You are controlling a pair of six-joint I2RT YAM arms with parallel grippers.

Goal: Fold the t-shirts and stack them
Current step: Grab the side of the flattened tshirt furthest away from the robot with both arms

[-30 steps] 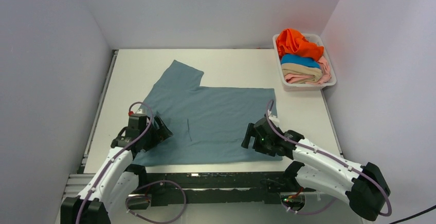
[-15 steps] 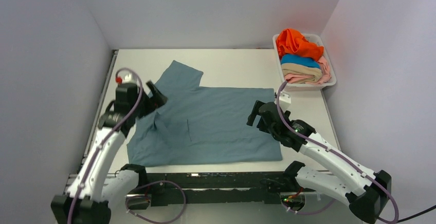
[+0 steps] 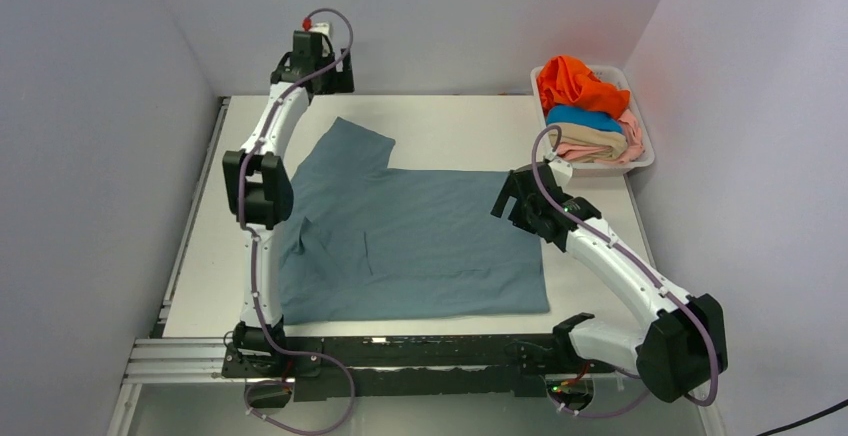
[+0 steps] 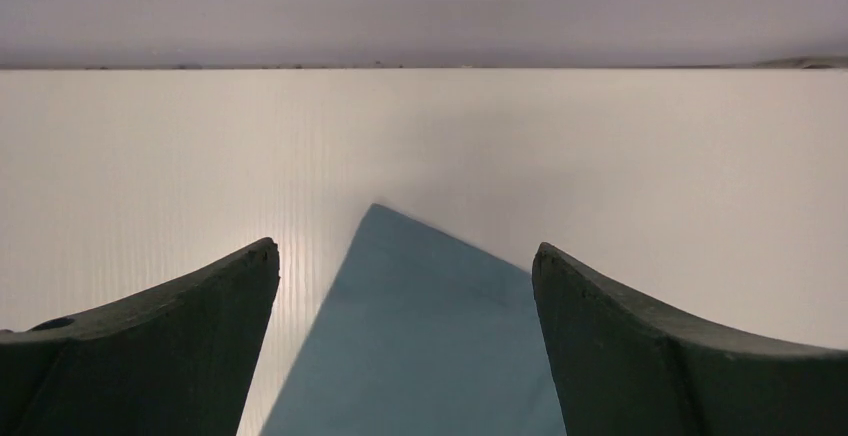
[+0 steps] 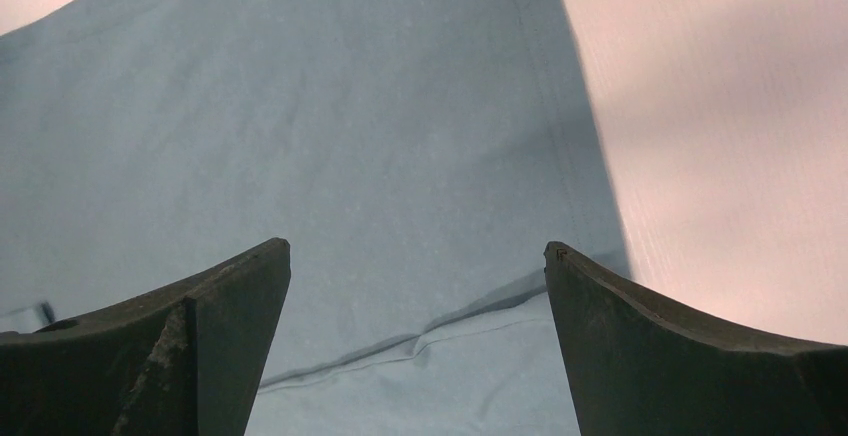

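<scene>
A dusty grey-blue t-shirt (image 3: 420, 231) lies spread flat on the white table, one sleeve (image 3: 345, 141) pointing to the far left. My left gripper (image 3: 336, 74) is open and empty, stretched to the table's back edge above that sleeve; the sleeve's corner (image 4: 415, 336) shows between its fingers. My right gripper (image 3: 512, 198) is open and empty, just above the shirt's far right part, with a folded cloth edge (image 5: 420, 341) below its jaws. The orange (image 3: 575, 81), bright blue (image 3: 583, 116), tan (image 3: 590, 134) and pale pink (image 3: 585, 152) shirts lie piled in the basket.
The white plastic basket (image 3: 648, 159) stands at the table's far right corner. Grey walls enclose the table on the left, back and right. Bare white table (image 3: 455, 131) lies behind the shirt and to its right (image 5: 720, 136).
My left arm has swung from the shirt's near left edge up to the table's back. My right gripper has moved from the near right hem towards the far right corner.
</scene>
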